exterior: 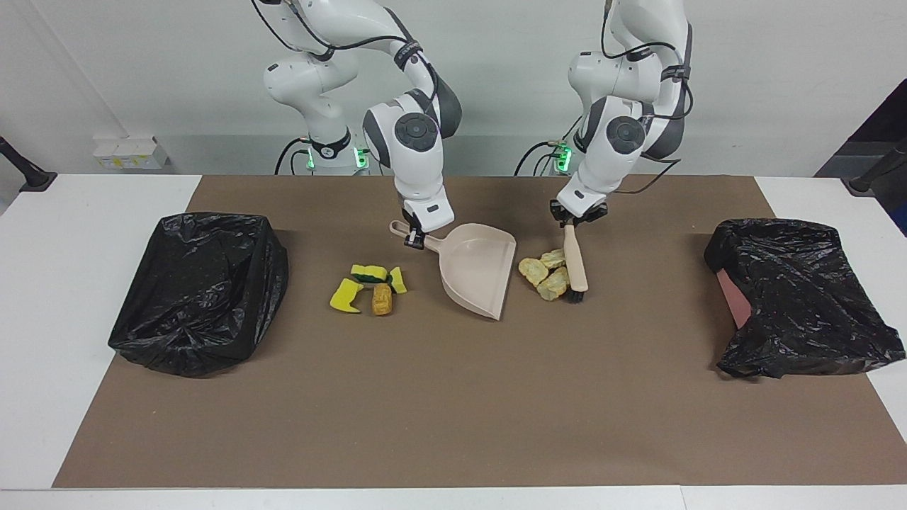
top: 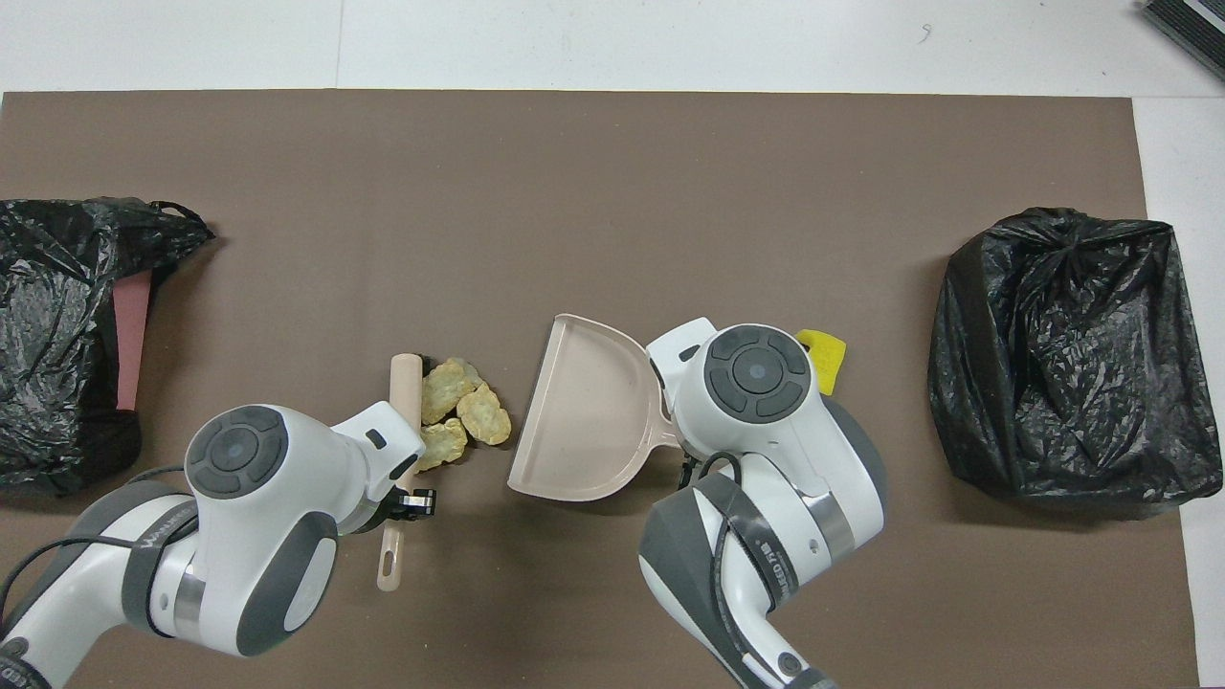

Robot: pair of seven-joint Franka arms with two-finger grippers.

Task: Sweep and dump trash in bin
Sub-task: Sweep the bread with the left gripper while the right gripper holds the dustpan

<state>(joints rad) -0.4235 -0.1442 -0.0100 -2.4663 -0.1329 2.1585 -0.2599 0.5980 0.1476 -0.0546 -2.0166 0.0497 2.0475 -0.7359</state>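
Tool, left: upper centre-right of the facing frame, clamped on the handle of the brush. Brush's long axis runs down the frame, bristles at the lower end on the worktop.

Tool, right: upper centre of the same frame, clamped on the handle of the dustpan. Pan's open mouth faces the brush.

Trash, group one: three pale-yellow lumps, bunched touching the brush's side, between brush and pan mouth, just beside the mouth. Judged: a sideways push along the frame's horizontal, across the brush's axis, carries them in; the left arm does it.

Trash, group two: sponge bits and orange-brown lump, left of the pan's back wall, untouched.

Bins: far left and far right of frame.
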